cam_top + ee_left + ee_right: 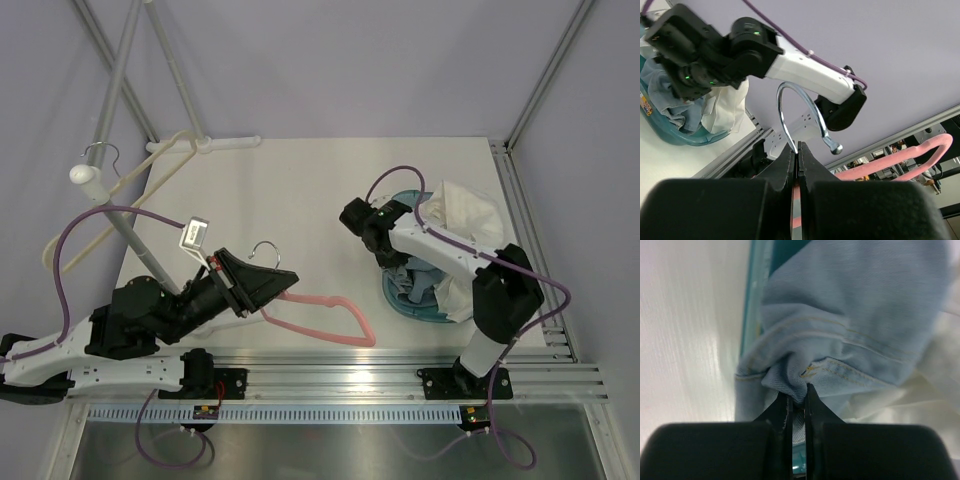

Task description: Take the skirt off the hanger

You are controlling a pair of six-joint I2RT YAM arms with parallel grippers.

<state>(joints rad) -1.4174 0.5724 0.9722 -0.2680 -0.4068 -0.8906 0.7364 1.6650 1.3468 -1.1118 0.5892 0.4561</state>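
The hanger (318,298) is left of the basket (398,298) holding the skirt (418,287).

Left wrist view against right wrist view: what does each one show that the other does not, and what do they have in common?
Only the left wrist view shows the left gripper shut on the pink hanger, the metal hook of that hanger, and the right arm reaching down to the teal basket. Only the right wrist view shows the right gripper, shut on a stitched fold of the denim skirt. Both views show the teal basket, the denim skirt and a white cloth next to the skirt.
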